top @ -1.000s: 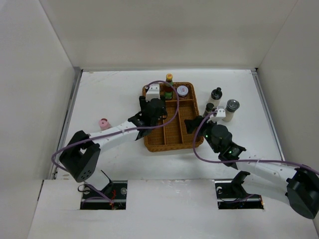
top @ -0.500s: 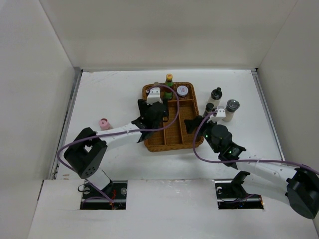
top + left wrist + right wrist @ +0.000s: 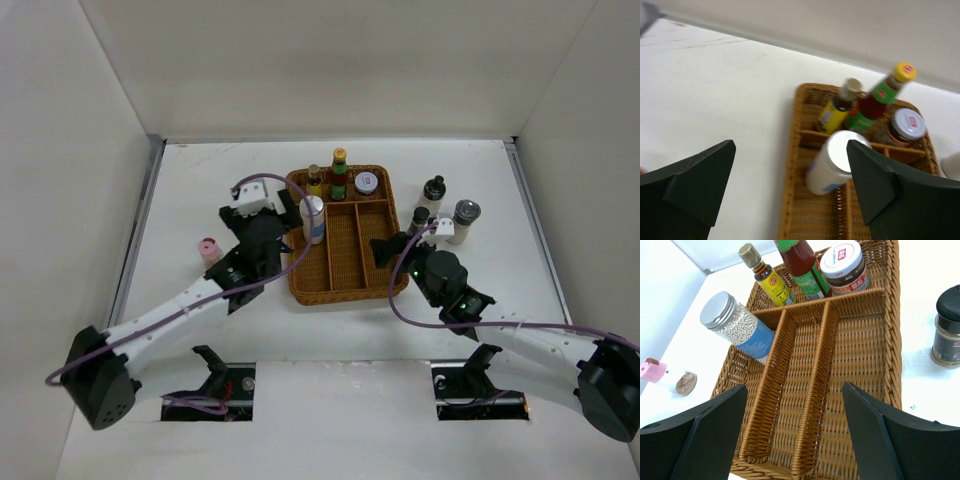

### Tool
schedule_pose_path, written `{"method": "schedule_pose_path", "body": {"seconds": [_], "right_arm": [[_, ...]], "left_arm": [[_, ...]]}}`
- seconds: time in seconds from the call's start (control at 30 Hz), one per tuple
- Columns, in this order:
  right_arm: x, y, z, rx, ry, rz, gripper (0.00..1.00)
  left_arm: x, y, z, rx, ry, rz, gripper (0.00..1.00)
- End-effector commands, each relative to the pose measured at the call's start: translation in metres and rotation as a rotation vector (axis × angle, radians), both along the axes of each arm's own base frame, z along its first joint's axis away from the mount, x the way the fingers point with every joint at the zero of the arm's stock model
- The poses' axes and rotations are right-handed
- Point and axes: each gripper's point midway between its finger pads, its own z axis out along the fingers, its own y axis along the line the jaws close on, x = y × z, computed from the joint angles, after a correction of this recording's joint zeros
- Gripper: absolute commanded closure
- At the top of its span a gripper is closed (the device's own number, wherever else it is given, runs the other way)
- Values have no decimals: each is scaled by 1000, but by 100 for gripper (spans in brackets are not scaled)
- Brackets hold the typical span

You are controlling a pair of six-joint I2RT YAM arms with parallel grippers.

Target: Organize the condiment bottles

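Wicker tray (image 3: 345, 272) sits on the white surface (image 3: 200, 180) ahead of both arms. The left fingers (image 3: 695, 185) are spread apart and empty. Just ahead of them, touching neither, the silver-lidded jar (image 3: 832, 160) stands in the tray's left long compartment, long axis upright, lid up. Beyond it the yellow-label bottle (image 3: 836, 106), orange-capped sauce bottle (image 3: 880, 95) and white-lidded jar (image 3: 902, 127) stand upright in the far row. The right fingers (image 3: 880, 435) are also apart, holding nothing, above the tray's right side. To their right stand two black-capped bottles (image 3: 433, 190) and the grey-lidded shaker (image 3: 464, 220). The pink-lidded jar (image 3: 208, 248) sits left of the left fingers.
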Motion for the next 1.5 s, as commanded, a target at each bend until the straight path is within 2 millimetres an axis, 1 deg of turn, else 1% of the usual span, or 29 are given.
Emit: {"method": "schedule_pose_path", "body": {"seconds": [0.0,0.07,0.13,0.27,0.33,0.47,0.63,0.77,0.8,0.9,0.93,1.0,1.03,1.1,1.17,1.27,1.33,1.4,1.47], "right_arm": [[3,0,22,44,-57,-9,16],[3,2,21,50,-52,-2,16],[3,2,20,45,-51,-2,16],[3,3,21,49,-51,1,15],[3,4,22,43,-55,3,15],[3,5,19,45,-48,7,15],[2,7,19,45,-47,13,15],[2,8,20,37,-49,18,15],[2,8,19,40,-48,18,15],[2,8,19,39,-47,18,15],[2,9,18,37,-47,18,15],[3,10,14,32,-37,18,15],[3,10,14,31,-36,19,15],[4,10,14,26,-38,17,15],[3,9,14,30,-40,15,15],[4,9,15,32,-41,11,15],[6,9,11,19,-32,6,15],[7,10,9,15,-28,6,15],[7,9,10,15,-30,3,17]], "left_arm": [[-25,59,-22,24,78,158,4],[-37,85,-35,-17,130,208,4],[-46,107,-52,-50,187,249,4],[-52,149,-89,-79,280,336,6],[-53,161,-99,-96,285,375,8],[-46,173,-113,-104,291,423,12],[-27,174,-127,-102,288,438,15],[-16,177,-134,-95,289,441,16],[-13,178,-136,-96,291,442,21],[-8,179,-137,-108,281,441,51],[-8,180,-135,-103,276,446,58],[-7,178,-129,-94,263,444,66],[-7,173,-124,-95,254,425,69],[-10,158,-106,-96,222,372,71],[-16,139,-82,-100,190,301,71],[-27,100,-35,-124,131,151,71],[-35,73,-12,-119,107,54,71],[-40,47,-5,-113,113,-27,71],[-44,17,-8,-113,130,-106,71]]}}
